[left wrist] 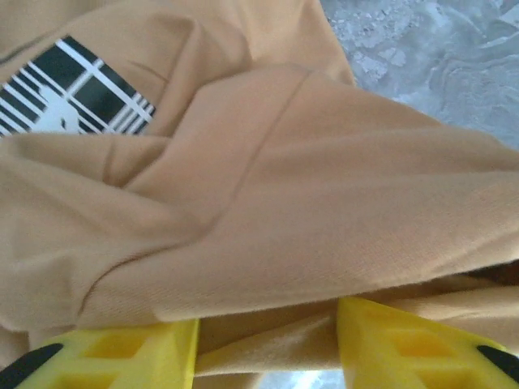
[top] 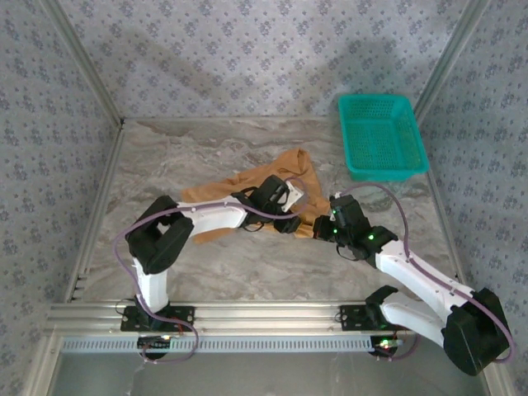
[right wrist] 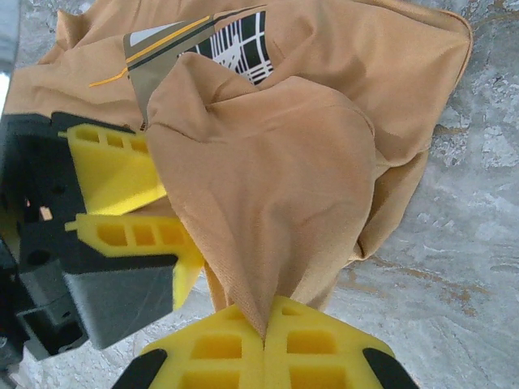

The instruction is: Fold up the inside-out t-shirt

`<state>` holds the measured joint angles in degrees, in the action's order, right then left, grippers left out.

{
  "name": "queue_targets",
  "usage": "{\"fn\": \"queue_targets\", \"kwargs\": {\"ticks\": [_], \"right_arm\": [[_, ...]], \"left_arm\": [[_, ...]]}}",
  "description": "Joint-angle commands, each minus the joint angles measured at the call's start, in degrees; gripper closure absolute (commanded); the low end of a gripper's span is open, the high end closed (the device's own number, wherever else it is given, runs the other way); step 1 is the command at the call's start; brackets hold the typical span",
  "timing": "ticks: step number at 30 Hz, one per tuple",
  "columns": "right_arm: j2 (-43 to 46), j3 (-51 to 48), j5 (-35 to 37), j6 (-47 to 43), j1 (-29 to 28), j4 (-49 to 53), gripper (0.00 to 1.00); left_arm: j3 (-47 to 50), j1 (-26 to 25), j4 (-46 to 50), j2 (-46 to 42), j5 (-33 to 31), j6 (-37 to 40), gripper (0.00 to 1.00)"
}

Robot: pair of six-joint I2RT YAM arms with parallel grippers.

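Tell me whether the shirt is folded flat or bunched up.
Bunched up, not folded: the shirt lies in loose, uneven creases on the table, and the right gripper is shut on a pulled-up peak of it.

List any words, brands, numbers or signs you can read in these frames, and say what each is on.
No text is readable in these frames.
Black-and-white printed patch on the t-shirt: a grid of stripes around a pale shape, with no letters to make out.
Grey strip with an orange line beside that patch: blurred, nothing legible.
Green basket: no markings visible.
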<state>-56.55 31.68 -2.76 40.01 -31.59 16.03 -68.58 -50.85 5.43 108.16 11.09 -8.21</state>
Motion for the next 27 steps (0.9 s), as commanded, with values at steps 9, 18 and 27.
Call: {"fn": "queue_targets", "kwargs": {"ticks": [9,18,27], "right_arm": [[-0.9,0.6,0.8,-0.6,-0.2,0.2,1.00],[-5.1,1.1,2.5,-1.6,1.3,-0.7,1.00],[-9.5,2.0,2.3,-1.6,4.3,-3.5,1.00]], "left_arm": [[-4.6,0.5,-0.7,5.3,0.6,-2.3,0.86],[-4.0,2.8,-0.1,-4.4,9.2,-5.9,1.00],[0.6,4.5,-6.9,-9.8,16.6,-11.8,1.00]]}}
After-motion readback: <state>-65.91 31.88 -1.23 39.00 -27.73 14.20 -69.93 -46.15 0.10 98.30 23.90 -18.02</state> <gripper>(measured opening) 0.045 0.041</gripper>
